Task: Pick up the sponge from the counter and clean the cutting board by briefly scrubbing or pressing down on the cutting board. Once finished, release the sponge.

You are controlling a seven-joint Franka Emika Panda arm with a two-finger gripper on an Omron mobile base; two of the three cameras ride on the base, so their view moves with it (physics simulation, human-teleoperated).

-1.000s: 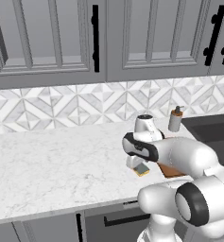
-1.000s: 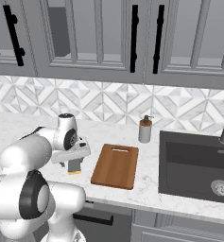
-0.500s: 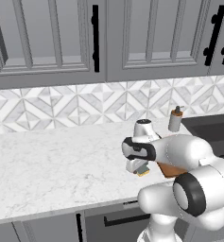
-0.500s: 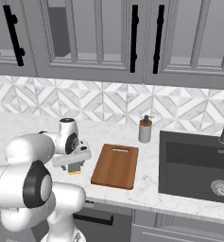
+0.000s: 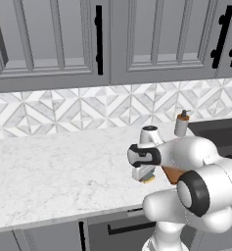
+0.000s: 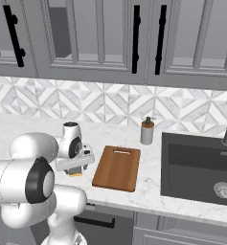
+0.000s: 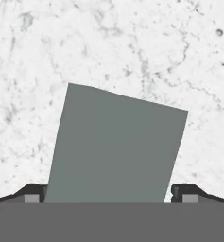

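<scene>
- The small flat rectangular sponge [image 7: 114,146], grey-green on top over a yellow base, is seen from above in the hand view, slightly skewed, with a dark finger tip at each of its two sides.
- In the left base view the yellow underside of the sponge [image 5: 147,179] shows just below the gripper [image 5: 144,175]; it rests on the counter.
- The gripper [image 6: 75,168] is open around the sponge [image 6: 76,173], fingers pointing downward.
- The white marble-patterned counter [image 5: 54,171] lies beneath.
- The flat reddish-brown wooden cutting board [image 6: 117,167], slot handle toward the wall, lies just beside the gripper, apart from the sponge.
- A small grey soap dispenser [image 6: 146,131] stands behind the board, near the dark sink [image 6: 196,165].
</scene>
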